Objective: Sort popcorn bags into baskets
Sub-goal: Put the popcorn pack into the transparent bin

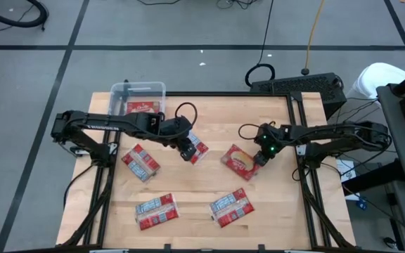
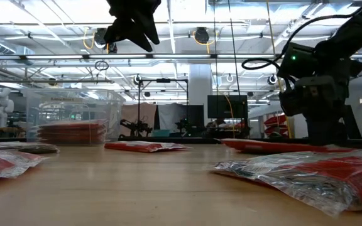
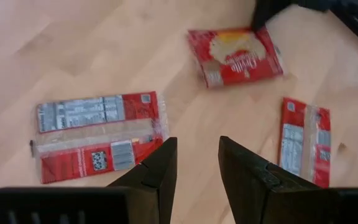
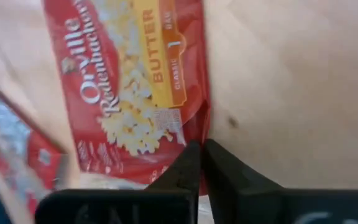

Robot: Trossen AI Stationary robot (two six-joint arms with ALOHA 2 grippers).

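- We see the right gripper [image 1: 261, 161] closed on the edge of a bag [image 1: 240, 161], picture side up, at mid-table.
- The left gripper [image 1: 186, 152] hangs empty, fingers apart, above another bag [image 1: 198, 147].
- The basket [image 1: 138, 92] holds several bags at the far left corner.

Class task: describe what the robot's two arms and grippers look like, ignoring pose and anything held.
Both arms are black, slim and jointed, with black cables looping off them. The right gripper carries a small green light; the left gripper ends in two flat, dark, wedge-shaped fingers.
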